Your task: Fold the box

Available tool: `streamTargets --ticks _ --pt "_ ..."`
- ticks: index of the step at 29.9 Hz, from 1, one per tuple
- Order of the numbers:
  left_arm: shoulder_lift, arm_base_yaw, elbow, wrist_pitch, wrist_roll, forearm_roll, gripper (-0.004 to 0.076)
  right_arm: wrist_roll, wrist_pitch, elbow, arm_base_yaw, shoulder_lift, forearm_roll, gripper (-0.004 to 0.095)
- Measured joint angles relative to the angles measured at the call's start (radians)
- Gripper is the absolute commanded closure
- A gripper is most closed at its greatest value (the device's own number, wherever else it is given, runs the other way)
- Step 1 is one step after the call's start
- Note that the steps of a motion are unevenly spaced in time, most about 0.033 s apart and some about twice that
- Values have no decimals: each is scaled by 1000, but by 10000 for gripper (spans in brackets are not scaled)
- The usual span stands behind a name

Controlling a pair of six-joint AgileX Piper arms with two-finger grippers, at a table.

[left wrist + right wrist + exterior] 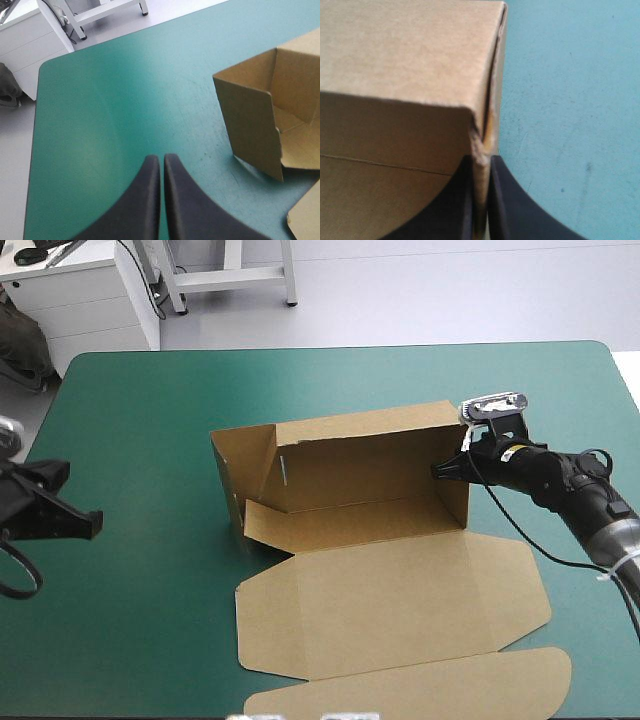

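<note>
My right jaws pinched the right wall of the brown cardboard box [360, 465]; my left jaws sat closed, empty, over the teal-green desk [150, 440], well left.

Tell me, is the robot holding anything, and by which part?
Yes. The right gripper is shut on the box, pinching the raised wall at its end nearest the table's right edge. The left gripper is shut on nothing.

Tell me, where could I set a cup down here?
Bare teal-green cover lies between the box and the table's far edge, and between the shut left pincer and the box's left wall. Crowded: the near middle, under the flat lid, and the right side, where the right pincer grips the box.
</note>
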Motion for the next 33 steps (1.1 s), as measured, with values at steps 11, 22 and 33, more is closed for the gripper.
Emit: streamTargets --ticks 11,22,33 --pt "-263 0 541 -194 0 -6 717 8 158 -80 0 0 -3 909" --pt "-299 0 611 -234 0 -6 717 153 668 -453 0 103 -122 909" --pt "-299 0 611 -241 0 -6 717 184 655 -508 0 313 -120 909"
